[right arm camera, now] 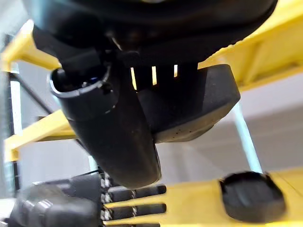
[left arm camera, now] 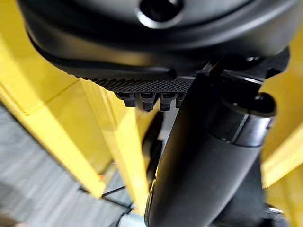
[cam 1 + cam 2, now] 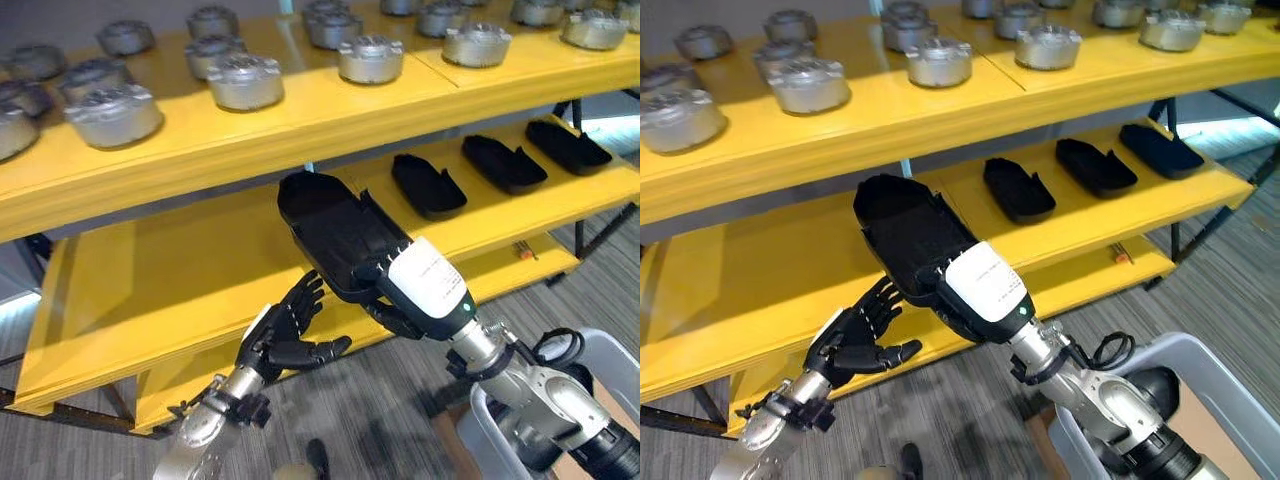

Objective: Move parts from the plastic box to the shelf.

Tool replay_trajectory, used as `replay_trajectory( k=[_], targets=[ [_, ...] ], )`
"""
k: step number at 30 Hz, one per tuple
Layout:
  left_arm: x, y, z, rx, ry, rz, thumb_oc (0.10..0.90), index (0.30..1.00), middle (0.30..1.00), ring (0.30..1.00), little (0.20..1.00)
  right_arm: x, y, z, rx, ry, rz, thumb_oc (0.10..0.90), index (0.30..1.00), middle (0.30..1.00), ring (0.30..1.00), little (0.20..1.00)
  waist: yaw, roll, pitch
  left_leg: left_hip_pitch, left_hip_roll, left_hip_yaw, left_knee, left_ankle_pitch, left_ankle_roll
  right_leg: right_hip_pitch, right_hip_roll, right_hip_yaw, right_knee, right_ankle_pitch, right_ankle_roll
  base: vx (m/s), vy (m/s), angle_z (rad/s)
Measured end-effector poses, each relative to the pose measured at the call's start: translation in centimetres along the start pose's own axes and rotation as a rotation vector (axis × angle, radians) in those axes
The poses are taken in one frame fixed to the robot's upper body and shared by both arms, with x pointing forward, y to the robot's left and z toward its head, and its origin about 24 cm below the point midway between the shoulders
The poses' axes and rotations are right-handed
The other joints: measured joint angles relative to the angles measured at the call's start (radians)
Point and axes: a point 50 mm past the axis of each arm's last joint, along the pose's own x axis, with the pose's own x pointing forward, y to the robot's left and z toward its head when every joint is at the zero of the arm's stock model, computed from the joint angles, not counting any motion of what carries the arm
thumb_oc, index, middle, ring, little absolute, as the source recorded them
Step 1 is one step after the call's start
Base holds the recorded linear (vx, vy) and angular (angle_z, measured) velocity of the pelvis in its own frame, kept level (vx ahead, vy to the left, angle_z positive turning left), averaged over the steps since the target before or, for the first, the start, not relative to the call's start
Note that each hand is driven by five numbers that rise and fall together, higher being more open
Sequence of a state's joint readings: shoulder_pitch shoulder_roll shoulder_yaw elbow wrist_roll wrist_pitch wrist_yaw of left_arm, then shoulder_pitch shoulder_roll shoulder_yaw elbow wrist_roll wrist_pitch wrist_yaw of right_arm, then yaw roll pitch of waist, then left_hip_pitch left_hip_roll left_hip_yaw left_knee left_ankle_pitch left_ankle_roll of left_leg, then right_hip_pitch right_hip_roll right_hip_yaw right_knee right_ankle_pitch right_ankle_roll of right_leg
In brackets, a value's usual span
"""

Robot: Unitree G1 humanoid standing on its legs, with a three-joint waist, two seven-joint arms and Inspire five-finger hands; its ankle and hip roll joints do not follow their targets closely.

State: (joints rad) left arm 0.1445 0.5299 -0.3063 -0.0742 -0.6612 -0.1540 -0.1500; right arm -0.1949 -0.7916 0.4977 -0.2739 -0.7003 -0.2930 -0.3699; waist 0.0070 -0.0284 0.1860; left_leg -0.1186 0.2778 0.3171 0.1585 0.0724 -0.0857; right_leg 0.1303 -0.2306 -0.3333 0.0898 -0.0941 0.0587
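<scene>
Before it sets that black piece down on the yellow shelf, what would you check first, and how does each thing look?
1. Grip: right hand is curled round the black plastic part. Ok.
2. Landing spot: the lower shelf is bare to the left of the three parts already laid. Ok.
3. Height: whether the part touches the board or hangs above it. Cannot tell.
4. Left hand is open by the shelf's front edge, below the part, holding nothing. Ok.
5. Clearance under the upper shelf with its metal castings: part sits below its edge. Ok.
</scene>
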Motion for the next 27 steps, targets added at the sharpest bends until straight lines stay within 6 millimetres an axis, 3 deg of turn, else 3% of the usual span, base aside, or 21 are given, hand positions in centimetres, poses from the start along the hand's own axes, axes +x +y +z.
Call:
replay_trajectory(
  k=[1, 2, 3, 4, 5, 6, 7, 8, 9, 10, 11, 13, 18, 22, 27],
  targets=[
    [0.3, -0.3, -0.1, -0.004, 0.002, -0.009, 0.9, 1.0, 1.0, 1.0, 1.0, -0.1, 0.0, -0.3, -0.008, 0.013, 0.011, 0.4, 0.3, 0.3, 0.3, 0.3, -0.014, 0.012, -0.001, 0.004, 0.036, 0.013, -0.017, 0.019, -0.025, 0.01, -0.012, -0.006, 0.001, 0.005, 0.009, -0.01, 0.504, 0.27],
    [0.5, -0.8, -0.3, -0.011, 0.008, -0.026, 0.9, 1.0, 1.0, 1.0, 1.0, -0.3, 0.0, -0.7, -0.002, 0.042, 0.016, 0.4, 0.3, 0.3, 0.3, 0.3, -0.038, 0.026, 0.0, 0.024, 0.04, 0.029, -0.065, 0.042, -0.031, 0.031, -0.047, -0.021, 0.008, 0.011, 0.019, -0.03, 0.489, 0.2],
    [0.7, -1.4, -0.5, -0.026, 0.008, -0.042, 0.9, 1.0, 1.0, 1.0, 1.0, -0.5, -0.2, -1.0, -0.006, 0.056, 0.026, 0.4, 0.3, 0.3, 0.3, 0.3, -0.043, 0.058, -0.001, 0.06, 0.004, 0.021, -0.116, 0.1, 0.019, 0.038, -0.075, -0.022, 0.03, 0.016, 0.028, -0.02, 0.423, 0.07],
    [0.7, -1.8, -0.6, -0.047, -0.001, -0.046, 0.9, 1.0, 1.0, 1.0, 1.0, -0.6, -0.4, -1.2, -0.012, 0.058, 0.033, 0.4, 0.3, 0.3, 0.3, 0.3, -0.041, 0.095, -0.002, 0.083, -0.019, 0.016, -0.131, 0.197, 0.077, 0.036, -0.087, -0.021, 0.054, 0.025, 0.043, -0.01, 0.427, -0.07],
    [0.7, -2.2, -0.6, -0.069, -0.015, -0.047, 0.9, 1.0, 1.0, 1.0, 1.0, -1.1, -0.1, -1.6, -0.009, 0.087, 0.042, 0.4, 0.3, 0.3, 0.3, 0.3, -0.047, 0.137, -0.005, 0.132, -0.042, 0.056, -0.154, 0.176, 0.081, 0.053, -0.106, -0.03, 0.081, 0.038, 0.072, 0.04, 0.288, 0.16],
    [1.0, -2.2, -0.3, -0.065, -0.031, -0.04, 0.9, 1.0, 1.0, 1.0, 1.0, -1.4, 0.8, -1.7, 0.032, 0.132, 0.037, 0.4, 0.3, 0.3, 0.3, 0.3, -0.056, 0.131, 0.001, 0.166, -0.078, 0.048, -0.195, 0.162, 0.08, 0.029, -0.156, -0.033, 0.161, 0.03, 0.078, 0.07, 0.358, 0.24],
    [1.2, -2.1, -0.1, -0.064, -0.041, -0.033, 0.9, 1.0, 1.0, 1.0, 1.0, -1.5, 1.2, -1.6, 0.042, 0.138, 0.046, 0.4, 0.3, 0.3, 0.3, 0.3, -0.054, 0.134, 0.001, 0.173, -0.087, 0.045, -0.215, 0.16, 0.083, 0.006, -0.163, -0.029, 0.17, -0.014, 0.093, 0.09, 0.362, 0.39],
    [1.7, -1.7, 0.8, -0.048, -0.069, -0.023, 0.9, 1.0, 1.0, 1.0, 1.0, -1.5, 1.4, -1.4, 0.06, 0.127, 0.049, 0.4, 0.3, 0.3, 0.3, 0.3, -0.035, 0.129, 0.004, 0.165, -0.106, 0.032, -0.238, 0.158, 0.082, -0.013, -0.125, -0.019, 0.044, -0.011, 0.087, 0.08, 0.285, 0.44],
    [1.9, -1.1, 1.4, -0.021, -0.081, -0.016, 0.9, 1.0, 1.0, 1.0, 1.0, -1.4, 1.8, -1.2, 0.079, 0.132, 0.046, 0.4, 0.3, 0.3, 0.3, 0.3, -0.029, 0.096, 0.009, 0.16, -0.135, 0.008, -0.238, 0.155, 0.08, 0.004, -0.11, 0.024, -0.032, 0.072, 0.079, 0.06, 0.235, 0.74],
    [1.9, -1.0, 1.4, -0.015, -0.075, -0.012, 0.9, 1.0, 1.0, 1.0, 1.0, -1.5, 2.0, -1.2, 0.088, 0.144, 0.047, 0.4, 0.3, 0.3, 0.3, 0.3, -0.036, 0.094, 0.008, 0.16, -0.142, -0.004, -0.238, 0.134, 0.07, 0.033, -0.11, 0.016, -0.047, 0.086, 0.108, 0.04, 0.183, 0.58],
    [1.4, -0.6, 1.4, -0.012, -0.076, 0.001, 0.9, 1.0, 1.0, 1.0, 1.0, -1.6, 2.3, -1.0, 0.107, 0.162, 0.037, 0.4, 0.3, 0.3, 0.3, 0.3, -0.004, 0.094, 0.007, 0.171, -0.138, 0.006, -0.239, 0.095, 0.018, 0.041, -0.109, 0.008, -0.063, 0.094, 0.146, 0.03, 0.163, 0.25],
    [0.4, 0.2, 1.0, -0.016, -0.058, 0.045, 0.9, 1.0, 1.0, 1.0, 1.0, -1.2, 2.8, -0.3, 0.144, 0.165, 0.01, 0.4, 0.3, 0.3, 0.3, 0.3, 0.028, 0.081, 0.007, 0.169, -0.142, 0.006, -0.239, 0.086, 0.013, 0.052, -0.111, 0.001, -0.093, 0.106, 0.138, 0.04, 0.121, -0.03],
    [-1.8, 1.2, -0.2, -0.034, -0.01, 0.104, 0.9, 1.0, 1.0, 1.0, 1.0, -1.4, 3.0, -0.1, 0.146, 0.173, 0.011, 0.4, 0.3, 0.3, 0.3, 0.3, 0.052, 0.034, -0.017, 0.15, -0.141, -0.001, -0.239, 0.083, 0.004, 0.067, -0.102, -0.029, -0.135, 0.122, 0.14, 0.04, 0.065, 0.08],
    [-2.4, 1.3, -0.3, -0.036, -0.007, 0.09, 0.9, 1.0, 1.0, 1.0, 1.0, -1.6, 3.1, -0.1, 0.146, 0.192, 0.018, 0.4, 0.3, 0.3, 0.3, 0.3, 0.071, 0.007, -0.033, 0.138, -0.144, -0.005, -0.239, 0.085, 0.008, 0.068, -0.098, -0.039, -0.145, 0.128, 0.146, 0.06, 0.041, 0.05],
    [-2.4, 1.0, -0.1, -0.037, -0.01, 0.071, 0.9, 1.0, 1.0, 1.0, 1.0, -1.6, 3.3, -0.5, 0.136, 0.224, 0.056, 0.4, 0.3, 0.3, 0.3, 0.3, 0.08, 0.0, -0.036, 0.137, -0.142, -0.007, -0.239, 0.09, 0.001, 0.073, -0.094, -0.053, -0.145, 0.132, 0.146, 0.04, 0.027, 0.02]
  ],
)
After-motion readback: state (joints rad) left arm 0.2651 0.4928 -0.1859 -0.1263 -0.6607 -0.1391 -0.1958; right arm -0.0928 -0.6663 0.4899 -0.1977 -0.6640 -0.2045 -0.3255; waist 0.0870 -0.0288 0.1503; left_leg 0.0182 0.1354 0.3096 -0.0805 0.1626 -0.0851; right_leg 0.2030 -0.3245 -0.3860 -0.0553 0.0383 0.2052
